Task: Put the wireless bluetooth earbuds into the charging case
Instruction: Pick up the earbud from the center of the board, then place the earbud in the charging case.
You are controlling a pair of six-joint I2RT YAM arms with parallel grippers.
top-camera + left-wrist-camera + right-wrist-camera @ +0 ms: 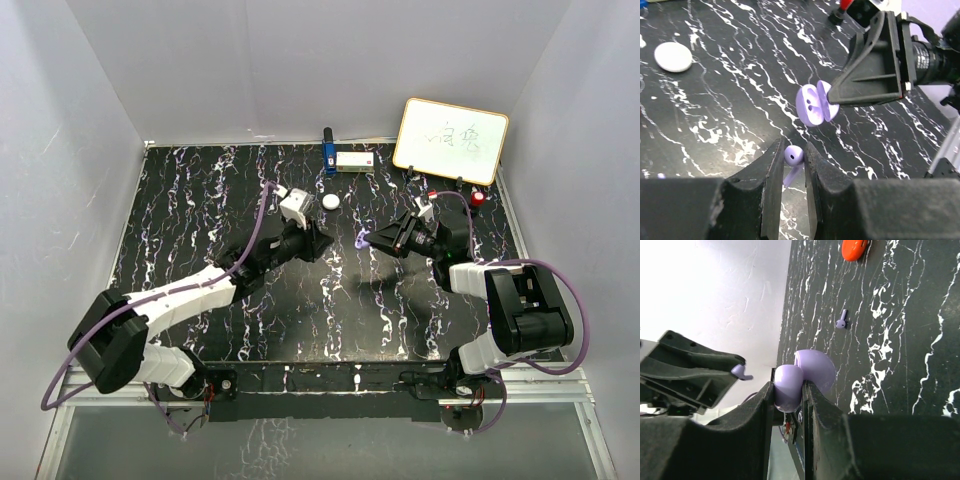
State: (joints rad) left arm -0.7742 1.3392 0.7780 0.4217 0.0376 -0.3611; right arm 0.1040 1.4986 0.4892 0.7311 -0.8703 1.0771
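My left gripper (792, 150) is shut on a small purple earbud (793, 156), pinched at its round head with the stem pointing down. Just beyond it, above the table, my right gripper (789, 387) is shut on the purple charging case (790, 385). The case (812, 104) is hinged open, and its inner face with two wells is turned toward the left gripper. From above, the two grippers meet tip to tip mid-table, left gripper (328, 243) facing right gripper (368, 238), a short gap apart. A second purple earbud (841, 321) lies loose on the black marbled table.
A round white pod (331, 201) lies behind the left gripper. A red pod (479, 198) sits at the back right below a whiteboard (451, 140). A blue item (329, 152) and a small box (355, 161) stand at the back edge. Grey walls enclose the table.
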